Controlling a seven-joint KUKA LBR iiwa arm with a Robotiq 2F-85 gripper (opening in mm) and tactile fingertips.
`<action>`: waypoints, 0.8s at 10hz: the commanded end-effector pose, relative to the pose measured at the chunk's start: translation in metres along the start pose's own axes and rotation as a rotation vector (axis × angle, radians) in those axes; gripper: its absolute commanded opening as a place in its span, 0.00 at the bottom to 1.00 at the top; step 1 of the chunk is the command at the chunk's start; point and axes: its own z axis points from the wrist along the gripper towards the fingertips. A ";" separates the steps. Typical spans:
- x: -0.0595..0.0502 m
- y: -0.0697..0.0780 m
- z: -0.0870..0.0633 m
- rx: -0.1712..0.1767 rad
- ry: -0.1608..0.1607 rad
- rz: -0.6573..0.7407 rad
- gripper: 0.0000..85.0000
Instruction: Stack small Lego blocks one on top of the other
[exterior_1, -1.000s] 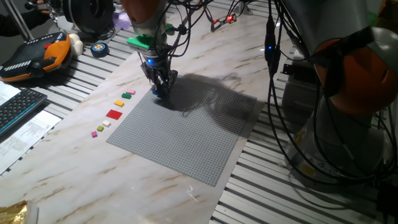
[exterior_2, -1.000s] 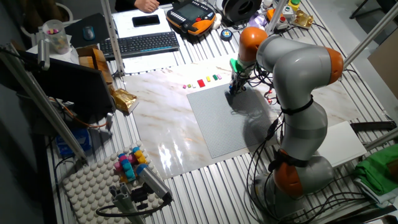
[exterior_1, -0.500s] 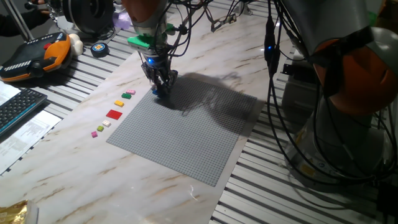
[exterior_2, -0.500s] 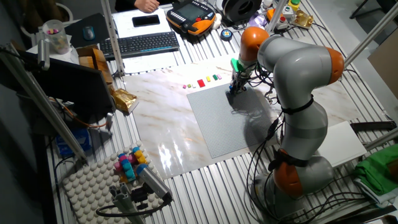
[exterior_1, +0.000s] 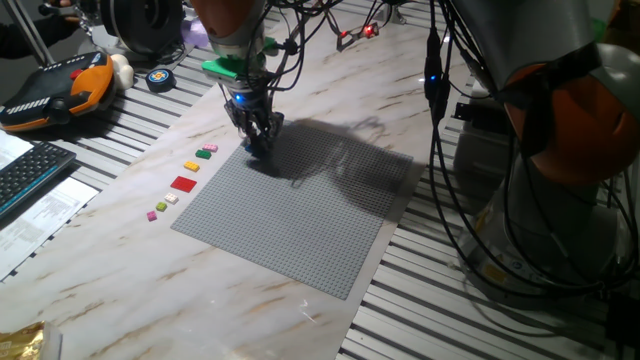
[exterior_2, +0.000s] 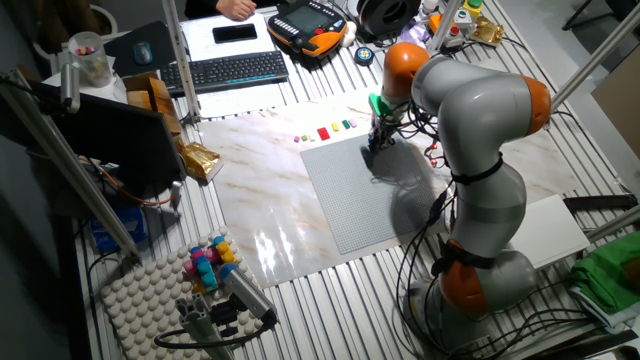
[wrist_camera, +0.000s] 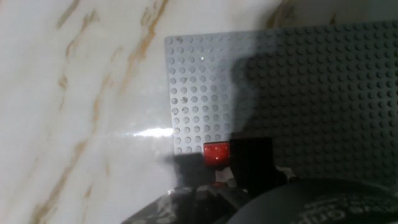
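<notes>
In the hand view a small red block sits on the grey studded plate near its edge. A black block sits right beside it, touching. My gripper hovers low over the plate's far left corner, also seen in the other fixed view. In the hand view only dark finger parts show at the bottom edge. A small blue bit, perhaps the blue block, shows at the fingertips. I cannot tell whether it is held.
A wider red square piece and tiny green, pink, yellow and white pieces lie in a row on the marble left of the plate. A keyboard and an orange pendant lie further left. Cables hang at the right.
The hand has stayed still over the plate corner. The blocks and loose pieces have not moved.
</notes>
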 end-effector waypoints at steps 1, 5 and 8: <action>-0.001 0.000 0.000 -0.005 0.000 0.000 0.09; -0.003 -0.001 0.001 0.008 0.003 -0.005 0.02; -0.003 0.001 -0.005 0.000 0.006 -0.046 0.01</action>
